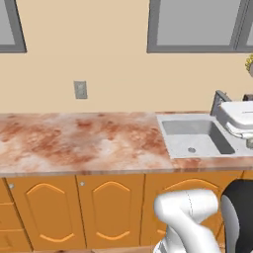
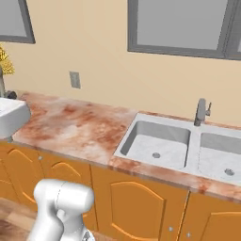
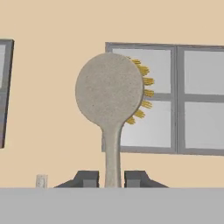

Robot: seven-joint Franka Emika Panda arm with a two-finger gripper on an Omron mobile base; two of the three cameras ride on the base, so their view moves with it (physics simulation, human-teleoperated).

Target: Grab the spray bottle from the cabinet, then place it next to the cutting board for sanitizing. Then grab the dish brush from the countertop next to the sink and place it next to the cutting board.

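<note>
In the hand view my gripper [image 3: 112,179] is shut on the dish brush [image 3: 109,89]. Its thin cream handle rises from between the two dark fingertips [image 3: 89,178]. The round pale head stands upright against the beige wall, with yellow bristles showing along its right rim. The pinkish-red marbled countertop [image 1: 74,138] runs across both base views. The grey steel sink [image 2: 157,143] is set into the countertop [image 2: 75,124], with its faucet [image 2: 201,112] behind the basins. In the left base view the sink [image 1: 197,136] lies at the right. The spray bottle, the cabinet and the cutting board are out of view.
My white gripper holds the brush in the air, at the left edge [image 2: 9,115] of the right base view. Orange doors with arched panels [image 1: 108,212] run under the slab. A wall outlet [image 1: 80,90] and grey-framed windows [image 2: 179,28] sit above.
</note>
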